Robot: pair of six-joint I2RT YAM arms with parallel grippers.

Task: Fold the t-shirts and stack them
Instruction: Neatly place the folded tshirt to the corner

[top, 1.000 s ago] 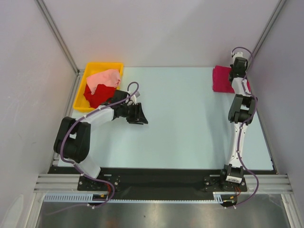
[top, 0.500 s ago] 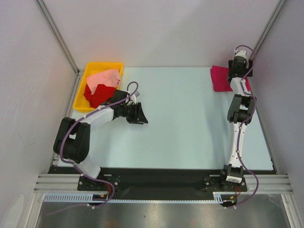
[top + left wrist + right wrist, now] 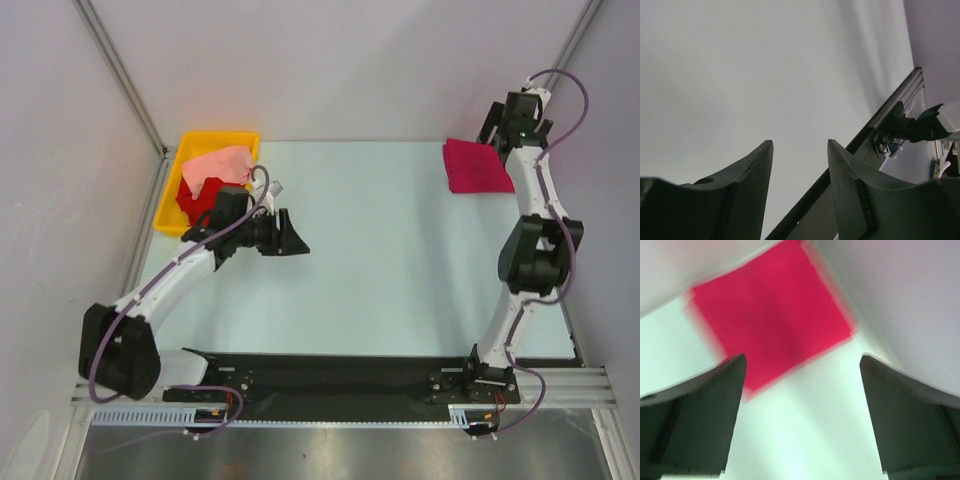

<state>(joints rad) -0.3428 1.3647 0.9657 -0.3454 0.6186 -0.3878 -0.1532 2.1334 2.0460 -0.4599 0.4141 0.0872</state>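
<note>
Lying folded flat beyond the wide-apart right jaws, the magenta t-shirt (image 3: 775,315); left jaws apart too

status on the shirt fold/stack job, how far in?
Done: one magenta-crimson shirt lies folded flat at the table's far right corner. In hand: nothing. The right end effector hangs open above that shirt, and the left end effector is open and empty beside the yellow bin. Left: the salmon-pink shirt and the red shirt lie crumpled in the bin, neither folded nor stacked.
</note>
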